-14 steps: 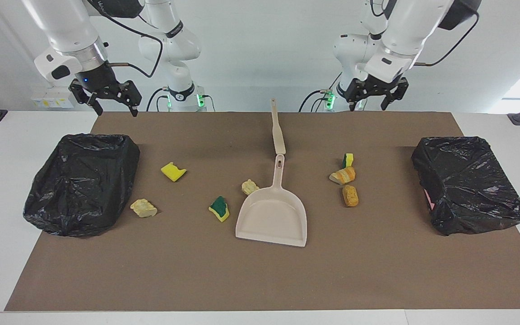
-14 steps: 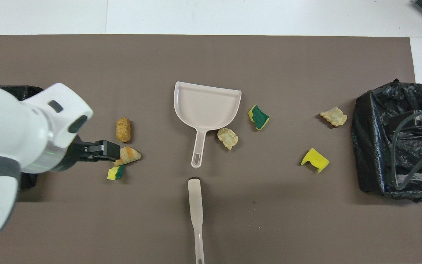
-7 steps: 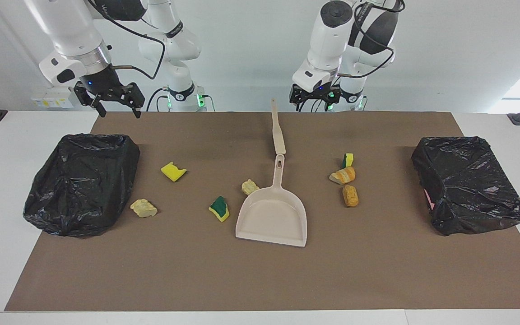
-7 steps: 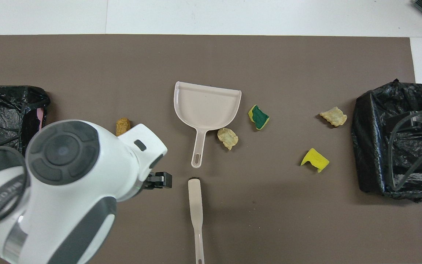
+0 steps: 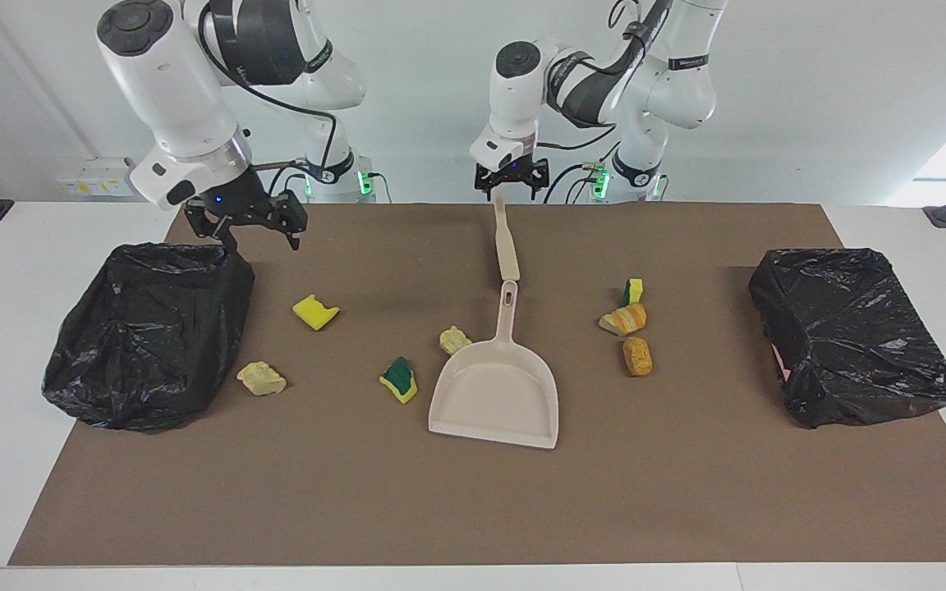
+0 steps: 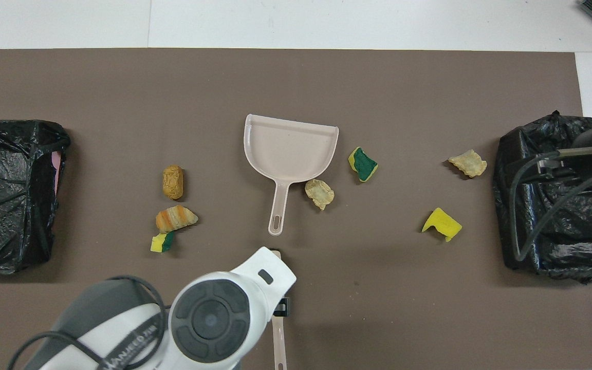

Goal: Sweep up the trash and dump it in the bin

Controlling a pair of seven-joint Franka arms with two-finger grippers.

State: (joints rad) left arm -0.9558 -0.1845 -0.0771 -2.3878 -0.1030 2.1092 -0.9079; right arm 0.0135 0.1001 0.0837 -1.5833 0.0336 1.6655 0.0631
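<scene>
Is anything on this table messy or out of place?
Yes: seven scraps of food and sponge lie scattered on the brown mat around the empty dustpan; none is in it or in either black-bagged bin.

Dustpan mid-table, chunks on both sides, a bin at each end.

In the facing view the dustpan lies at the centre of the table, handle pointing up the frame. The brush lies in line just above it, their ends almost meeting. One bin sits at the left edge of the frame, a second bin at the right edge. Four chunks are scattered left of centre, one of them just beside the dustpan and one just beside the bin. Three chunks stand in a close column right of centre, between the dustpan and the second bin. The left tool hangs over the brush's upper end at top centre. The right tool hangs over the bin's upper corner, upper left.
</scene>
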